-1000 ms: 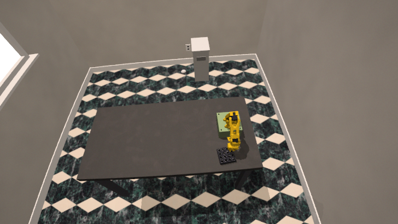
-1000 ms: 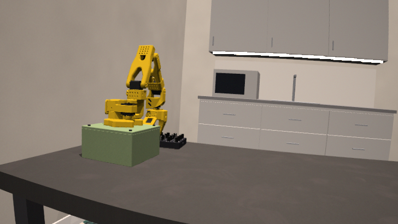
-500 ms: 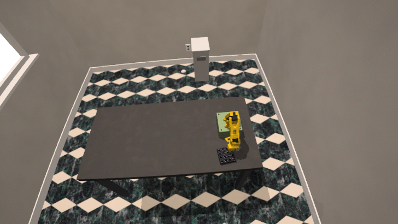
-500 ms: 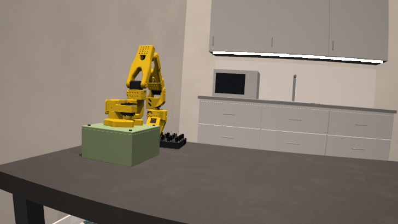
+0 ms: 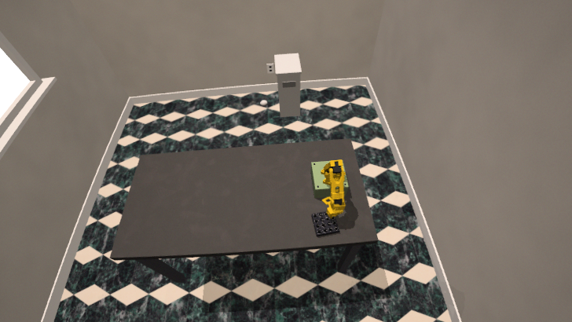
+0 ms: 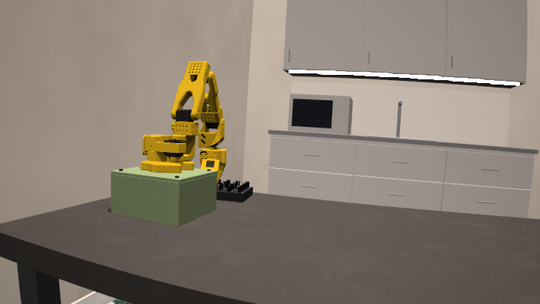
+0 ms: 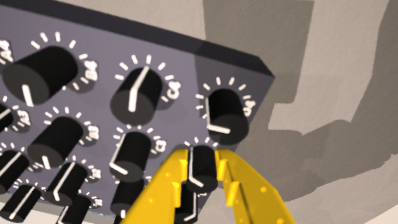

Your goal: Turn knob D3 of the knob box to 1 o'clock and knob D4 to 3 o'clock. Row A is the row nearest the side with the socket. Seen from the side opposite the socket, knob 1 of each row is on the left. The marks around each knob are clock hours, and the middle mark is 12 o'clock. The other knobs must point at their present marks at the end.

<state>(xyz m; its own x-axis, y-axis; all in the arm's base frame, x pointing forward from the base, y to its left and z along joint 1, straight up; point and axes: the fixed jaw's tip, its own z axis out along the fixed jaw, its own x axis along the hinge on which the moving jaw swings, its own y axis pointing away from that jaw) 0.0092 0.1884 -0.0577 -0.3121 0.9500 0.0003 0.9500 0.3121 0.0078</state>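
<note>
The black knob box point(image 5: 326, 224) point(image 6: 234, 193) point(image 7: 190, 65) lies on the table near the front right edge, just in front of the arm's base. In the wrist view it fills the left half, with several black knobs with white pointer lines and white hour marks. My yellow gripper point(image 7: 201, 155) point(image 5: 331, 213) reaches down onto the box and is shut on knob D3 point(image 7: 202, 172), one finger on each side. Knob D4 point(image 7: 227, 114) stands free just beyond it at the box's corner. Knob C4 point(image 7: 137, 92) and knob C3 point(image 7: 131, 155) lie to the left. In the exterior view the fingertips are hidden behind the base.
The arm stands on a green block point(image 5: 317, 181) point(image 6: 162, 198) at the right of the dark table point(image 5: 224, 199) point(image 6: 302, 241). The table's right and front edges are close to the box. A kitchen counter point(image 6: 396, 166) with a microwave stands behind.
</note>
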